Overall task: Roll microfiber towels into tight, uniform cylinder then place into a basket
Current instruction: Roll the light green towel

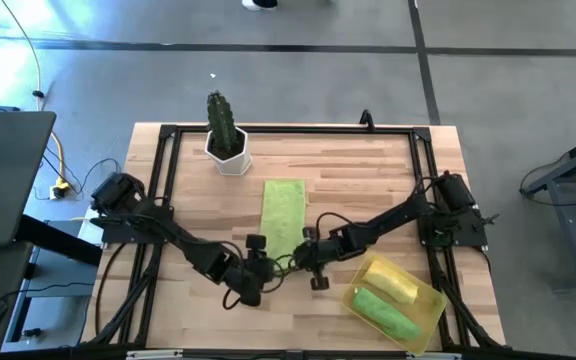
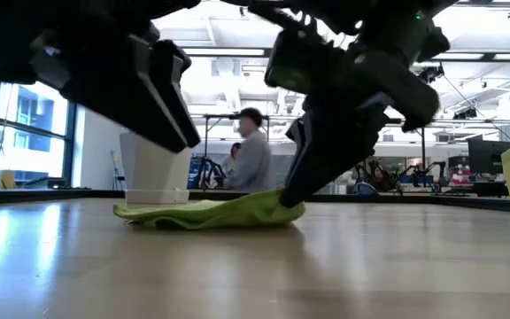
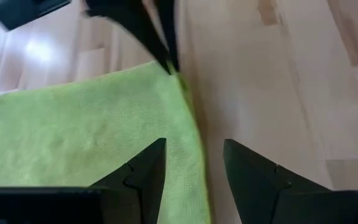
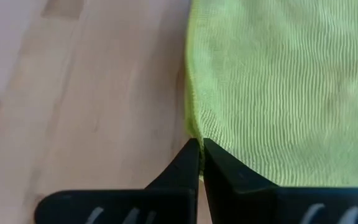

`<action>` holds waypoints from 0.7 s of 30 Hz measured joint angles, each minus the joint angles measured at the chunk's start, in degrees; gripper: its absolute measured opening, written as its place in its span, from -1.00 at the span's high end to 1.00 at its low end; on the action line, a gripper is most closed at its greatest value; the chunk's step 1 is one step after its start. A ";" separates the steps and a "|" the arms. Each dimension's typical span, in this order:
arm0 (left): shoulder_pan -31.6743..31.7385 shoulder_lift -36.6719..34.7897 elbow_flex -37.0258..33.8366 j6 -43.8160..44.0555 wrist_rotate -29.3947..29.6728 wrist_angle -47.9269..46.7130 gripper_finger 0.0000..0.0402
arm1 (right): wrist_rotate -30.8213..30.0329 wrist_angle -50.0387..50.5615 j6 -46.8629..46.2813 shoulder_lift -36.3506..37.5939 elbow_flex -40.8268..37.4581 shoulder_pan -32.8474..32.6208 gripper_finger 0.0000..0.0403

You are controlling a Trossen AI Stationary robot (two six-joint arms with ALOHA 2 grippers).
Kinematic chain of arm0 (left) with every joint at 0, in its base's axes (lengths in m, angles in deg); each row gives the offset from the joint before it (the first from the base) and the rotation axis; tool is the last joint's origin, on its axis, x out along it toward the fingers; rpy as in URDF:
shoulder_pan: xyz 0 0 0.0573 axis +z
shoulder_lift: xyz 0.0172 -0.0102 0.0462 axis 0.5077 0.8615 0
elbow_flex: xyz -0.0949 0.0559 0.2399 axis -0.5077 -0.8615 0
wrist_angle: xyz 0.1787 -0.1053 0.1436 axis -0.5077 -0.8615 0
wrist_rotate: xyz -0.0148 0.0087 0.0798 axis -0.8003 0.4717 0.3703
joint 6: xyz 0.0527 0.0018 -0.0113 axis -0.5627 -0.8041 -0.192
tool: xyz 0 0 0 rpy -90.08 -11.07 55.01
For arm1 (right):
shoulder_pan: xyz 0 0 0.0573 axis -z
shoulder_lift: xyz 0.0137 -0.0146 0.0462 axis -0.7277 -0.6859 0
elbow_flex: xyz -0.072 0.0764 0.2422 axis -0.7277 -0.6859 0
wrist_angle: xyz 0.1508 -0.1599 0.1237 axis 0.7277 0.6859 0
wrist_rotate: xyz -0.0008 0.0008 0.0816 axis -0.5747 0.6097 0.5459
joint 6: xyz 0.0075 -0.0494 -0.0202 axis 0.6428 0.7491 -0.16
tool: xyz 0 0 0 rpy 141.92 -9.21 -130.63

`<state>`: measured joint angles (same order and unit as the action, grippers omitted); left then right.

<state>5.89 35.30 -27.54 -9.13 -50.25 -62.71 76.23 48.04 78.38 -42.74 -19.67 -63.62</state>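
Note:
A lime green microfiber towel (image 1: pixel 284 212) lies spread flat as a long strip in the middle of the table. My right gripper (image 4: pixel 199 144) is shut on its near right corner; the low view shows that gripper (image 2: pixel 292 195) slanting down onto the towel (image 2: pixel 206 213). My left gripper (image 3: pixel 194 149) hovers open over the towel's near edge (image 3: pixel 194 143), one fingertip above the cloth and one above bare wood. The basket (image 1: pixel 430 300) stands at the near right, holding a rolled yellow towel (image 1: pixel 388 280) and a rolled green towel (image 1: pixel 383 312). My right gripper pinches the towel's near right corner (image 4: pixel 194 134) between its two fingertips, right at the hem. The fingers slant down from the table's right side. One layer or several, I cannot tell. The rest of the towel lies slack on the table.
A white hexagonal pot with a cactus (image 1: pixel 226 140) stands at the far left, just beyond the towel's far end. A black frame (image 1: pixel 288 130) runs round the tabletop. People show in the room behind the table (image 2: pixel 251 151).

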 joint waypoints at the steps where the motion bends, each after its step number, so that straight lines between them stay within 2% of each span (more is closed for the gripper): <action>1: -0.35 0.76 0.02 -0.21 0.19 0.42 0.24 | 1.06 -0.07 -2.43 0.02 -0.13 0.36 1.00; 5: -1.11 4.41 0.03 0.20 3.12 2.60 0.24 | 2.92 -0.23 -9.32 0.06 -0.73 1.14 1.00; 13: -0.22 11.96 0.04 0.18 10.02 11.76 0.24 | 6.02 -1.63 -15.17 0.14 -0.71 2.04 1.00; 21: -0.47 13.91 0.31 0.54 9.60 10.45 0.24 | 8.04 -0.83 -15.40 0.19 -0.71 2.10 1.00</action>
<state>5.41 49.21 -27.24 -8.59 -40.66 -52.26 84.28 47.21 62.99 -42.55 -20.39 -61.52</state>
